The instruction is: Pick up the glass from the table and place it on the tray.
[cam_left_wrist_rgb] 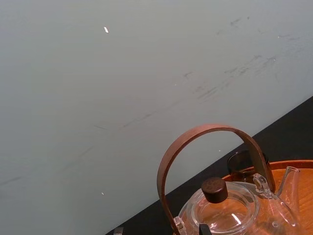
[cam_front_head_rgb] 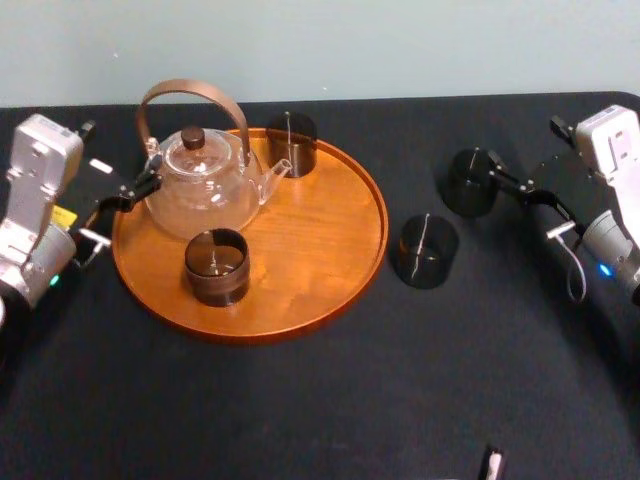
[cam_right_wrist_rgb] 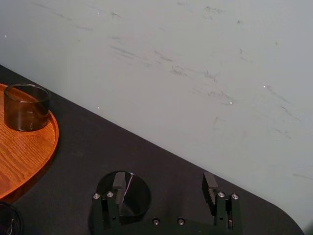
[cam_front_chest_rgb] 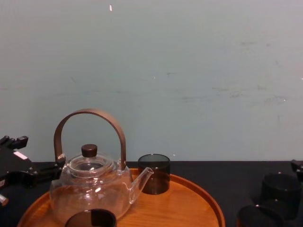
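Head view: a matte black surface point(cam_front_head_rgb: 300, 400) is stretching under everything, with a pale grey-green wall point(cam_front_head_rgb: 350, 45) running behind it. The tray point(cam_front_head_rgb: 320, 250) is sitting left of centre, carrying a teapot point(cam_front_head_rgb: 200, 182), a back glass point(cam_front_head_rgb: 291, 142) and a front glass point(cam_front_head_rgb: 216, 266). Two more glasses are standing on the surface, off the tray: the near glass point(cam_front_head_rgb: 424, 250) just beside the rim, and the far glass point(cam_front_head_rgb: 470, 182) farther right. The right claw point(cam_front_head_rgb: 506, 172) is hanging just right of the far glass. The left claw point(cam_front_head_rgb: 130, 195) is idling at the tray's left edge, beside the teapot.

Left wrist view: the scuffed wall is rising behind the teapot, whose handle is arching in front of the back glass. The pot's lower body is being cut off.

Right wrist view: the right claw is gaping wide and holding nothing. The far glass is sitting behind one of its fingers point(cam_right_wrist_rgb: 118, 182), not between the two; whether they are touching I cannot tell. The near glass is being clipped at a corner.

Chest view: the tray is showing side-on. The front glass and the near glass are being cut off by the lower edge, and the far glass is standing at the right.
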`<state>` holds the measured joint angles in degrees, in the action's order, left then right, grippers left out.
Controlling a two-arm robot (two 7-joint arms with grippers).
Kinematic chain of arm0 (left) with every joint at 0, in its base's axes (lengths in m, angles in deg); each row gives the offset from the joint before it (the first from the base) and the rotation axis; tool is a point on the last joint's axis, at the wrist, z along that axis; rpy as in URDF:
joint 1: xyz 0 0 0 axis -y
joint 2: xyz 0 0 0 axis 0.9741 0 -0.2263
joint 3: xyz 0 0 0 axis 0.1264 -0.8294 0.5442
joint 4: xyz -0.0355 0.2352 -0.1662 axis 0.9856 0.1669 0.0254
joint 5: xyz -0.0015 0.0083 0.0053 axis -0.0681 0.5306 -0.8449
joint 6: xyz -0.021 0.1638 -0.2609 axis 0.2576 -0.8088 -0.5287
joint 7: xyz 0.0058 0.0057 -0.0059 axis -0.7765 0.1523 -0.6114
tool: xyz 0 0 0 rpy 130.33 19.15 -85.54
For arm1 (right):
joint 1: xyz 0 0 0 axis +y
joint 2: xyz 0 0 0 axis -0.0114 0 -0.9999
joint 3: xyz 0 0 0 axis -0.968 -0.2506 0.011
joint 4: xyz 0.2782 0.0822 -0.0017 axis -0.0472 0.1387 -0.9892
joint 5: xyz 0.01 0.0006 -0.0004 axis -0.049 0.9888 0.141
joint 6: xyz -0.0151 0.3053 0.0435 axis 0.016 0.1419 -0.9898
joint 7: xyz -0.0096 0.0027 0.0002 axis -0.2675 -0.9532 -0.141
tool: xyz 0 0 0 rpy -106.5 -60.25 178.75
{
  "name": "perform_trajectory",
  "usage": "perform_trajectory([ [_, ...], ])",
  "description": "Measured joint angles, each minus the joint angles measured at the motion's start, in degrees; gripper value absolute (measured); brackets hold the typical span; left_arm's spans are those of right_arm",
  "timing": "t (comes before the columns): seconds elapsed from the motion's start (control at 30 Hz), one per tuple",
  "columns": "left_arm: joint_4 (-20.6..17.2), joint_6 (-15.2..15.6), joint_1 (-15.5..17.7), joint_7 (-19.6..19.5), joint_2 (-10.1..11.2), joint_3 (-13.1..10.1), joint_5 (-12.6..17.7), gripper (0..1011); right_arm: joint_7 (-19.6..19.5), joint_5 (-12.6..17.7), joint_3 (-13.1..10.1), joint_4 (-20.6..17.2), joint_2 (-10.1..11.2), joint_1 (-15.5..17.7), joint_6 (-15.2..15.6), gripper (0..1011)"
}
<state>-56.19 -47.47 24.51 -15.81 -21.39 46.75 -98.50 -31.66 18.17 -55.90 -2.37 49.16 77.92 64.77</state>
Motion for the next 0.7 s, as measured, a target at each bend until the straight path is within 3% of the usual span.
perform_trajectory([
  [0.47,0.00,0.00,0.00,0.00,0.00,0.00,0.00,1001,0.00,0.00,0.00,0.00,0.00,0.00,0.00,1002],
  [0.7,0.00,0.00,0.00,0.00,0.00,0.00,0.00,1001,2.98,1.68,-1.50,-2.48,0.68,2.55,-0.35,1003],
])
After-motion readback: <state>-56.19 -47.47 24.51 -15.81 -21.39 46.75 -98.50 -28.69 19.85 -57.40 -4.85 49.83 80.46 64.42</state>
